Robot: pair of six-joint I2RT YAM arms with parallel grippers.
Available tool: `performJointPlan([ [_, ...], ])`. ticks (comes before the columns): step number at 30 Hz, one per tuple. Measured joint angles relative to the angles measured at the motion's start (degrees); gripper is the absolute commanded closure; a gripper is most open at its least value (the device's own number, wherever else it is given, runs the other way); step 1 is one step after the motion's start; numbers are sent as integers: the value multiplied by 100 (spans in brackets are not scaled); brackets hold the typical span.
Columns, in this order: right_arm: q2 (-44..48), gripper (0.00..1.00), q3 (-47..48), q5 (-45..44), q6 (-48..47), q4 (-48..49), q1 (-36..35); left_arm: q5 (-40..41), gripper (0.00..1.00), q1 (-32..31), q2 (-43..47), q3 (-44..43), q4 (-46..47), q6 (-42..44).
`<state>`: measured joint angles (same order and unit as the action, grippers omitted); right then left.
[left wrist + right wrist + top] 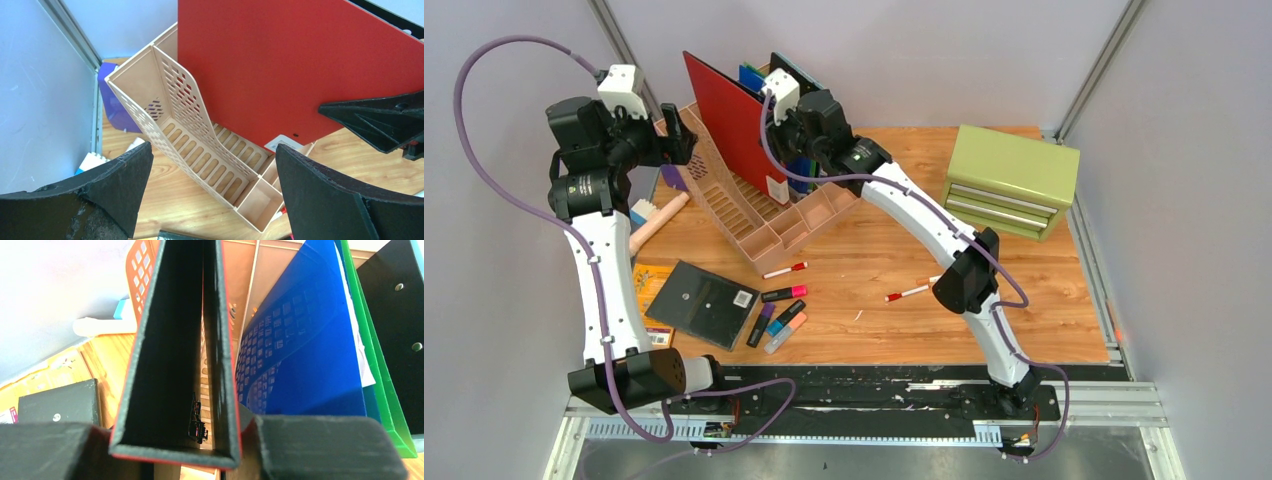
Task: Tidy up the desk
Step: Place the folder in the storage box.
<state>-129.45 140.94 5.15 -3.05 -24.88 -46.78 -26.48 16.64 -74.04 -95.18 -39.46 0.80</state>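
1. Right gripper [175,447] is clamping a red binder [729,110], apparently filing it into the beige rack [754,215] at back-left of the desk [874,260].
2. Left gripper [212,165] is hovering, jaws wide; the next move likely needs a straight lowering.

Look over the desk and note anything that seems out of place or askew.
Red-capped markers and highlighters lie scattered on the desk. The beige file rack sits diagonal to the desk's edges, and the red binder leans tilted over it.
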Motion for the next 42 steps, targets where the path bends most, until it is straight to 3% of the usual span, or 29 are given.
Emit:
performJointPlan([
  [28, -538, 100, 44, -251, 264, 350, -83, -153, 0, 0, 227, 192, -17, 140],
  [31, -542, 85, -7, -249, 304, 374, -83, -157, 0, 0, 238, 216, -17, 170],
  [36, -542, 51, -175, -190, 317, 470, -83, -175, 0, 0, 284, 289, -22, 236],
  [42, -538, 18, -232, 26, 323, 695, -83, -173, 0, 0, 391, 317, -107, 426],
])
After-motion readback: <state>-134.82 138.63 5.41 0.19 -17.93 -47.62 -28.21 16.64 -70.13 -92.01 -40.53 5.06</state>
